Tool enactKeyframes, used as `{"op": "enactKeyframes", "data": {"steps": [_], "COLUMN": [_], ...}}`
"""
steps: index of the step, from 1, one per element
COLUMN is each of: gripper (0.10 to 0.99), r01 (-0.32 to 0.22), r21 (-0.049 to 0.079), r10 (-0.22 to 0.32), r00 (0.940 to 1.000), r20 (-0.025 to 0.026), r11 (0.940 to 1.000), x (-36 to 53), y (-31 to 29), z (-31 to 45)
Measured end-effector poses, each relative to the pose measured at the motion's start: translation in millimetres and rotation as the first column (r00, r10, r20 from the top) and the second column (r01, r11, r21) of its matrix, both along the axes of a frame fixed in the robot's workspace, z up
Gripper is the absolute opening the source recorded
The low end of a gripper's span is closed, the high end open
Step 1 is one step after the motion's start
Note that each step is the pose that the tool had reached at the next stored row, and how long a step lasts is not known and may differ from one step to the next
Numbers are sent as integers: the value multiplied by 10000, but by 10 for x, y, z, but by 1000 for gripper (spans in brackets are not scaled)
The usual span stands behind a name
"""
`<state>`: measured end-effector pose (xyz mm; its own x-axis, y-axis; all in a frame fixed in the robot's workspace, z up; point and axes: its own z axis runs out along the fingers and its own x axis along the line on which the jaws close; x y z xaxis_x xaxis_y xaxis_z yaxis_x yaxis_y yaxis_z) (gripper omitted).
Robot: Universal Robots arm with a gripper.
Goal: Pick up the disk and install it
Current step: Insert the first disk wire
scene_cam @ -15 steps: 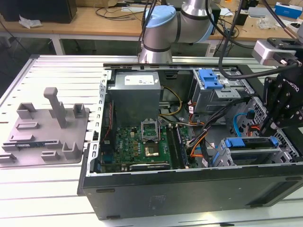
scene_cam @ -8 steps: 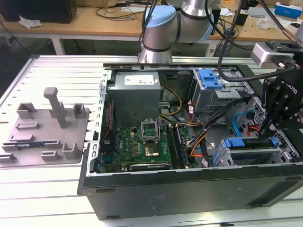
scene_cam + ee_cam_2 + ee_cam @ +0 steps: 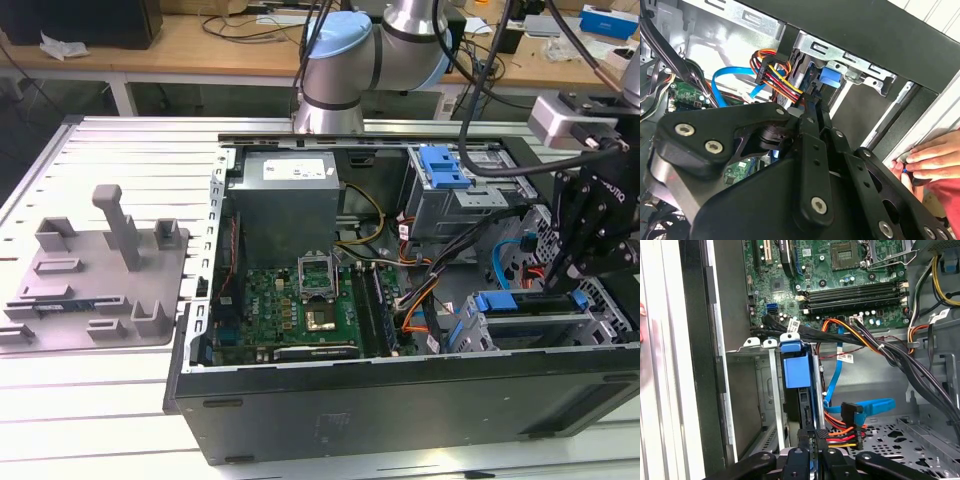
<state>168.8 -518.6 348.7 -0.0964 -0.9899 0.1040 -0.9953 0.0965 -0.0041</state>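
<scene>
The disk [image 3: 797, 371], blue carrier end facing out, stands on edge in the drive cage [image 3: 757, 347] of the open computer case [image 3: 400, 400], its long axis running into the bay. The tool [image 3: 812, 437] sits at its outer end, fingers [image 3: 805, 436] nearly together; whether they grip it I cannot tell.

Arm [image 3: 345, 60] reaching down, pincer [image 3: 814, 436] fingers nearly together.

My fingers [image 3: 812, 442] are pressed close together, their tips meeting on the edge of the disk [image 3: 799, 390], which stands on edge in its metal bay [image 3: 771, 390]. Its blue frame [image 3: 796, 367] sits straight ahead of my fingertips. Just beside them a bundle of red, orange and yellow wires [image 3: 842, 436] runs to a black plug, and a flat blue cable [image 3: 865, 407] loops nearby. Far beyond my fingertips lies the green motherboard [image 3: 825, 277], crossed by black cables [image 3: 890, 352].
</scene>
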Motion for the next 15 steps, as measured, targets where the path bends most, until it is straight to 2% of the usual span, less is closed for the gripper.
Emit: {"op": "enactKeyframes", "data": {"steps": [6,15], "gripper": [161,161], "r01": [0,2], "r21": [0,6], "r10": [0,-2], "r00": [10000,10000], "r20": [-3,-4], "r11": [10000,10000], "x": [10,9], "y": [0,-3], "z": [-22,-95]}}
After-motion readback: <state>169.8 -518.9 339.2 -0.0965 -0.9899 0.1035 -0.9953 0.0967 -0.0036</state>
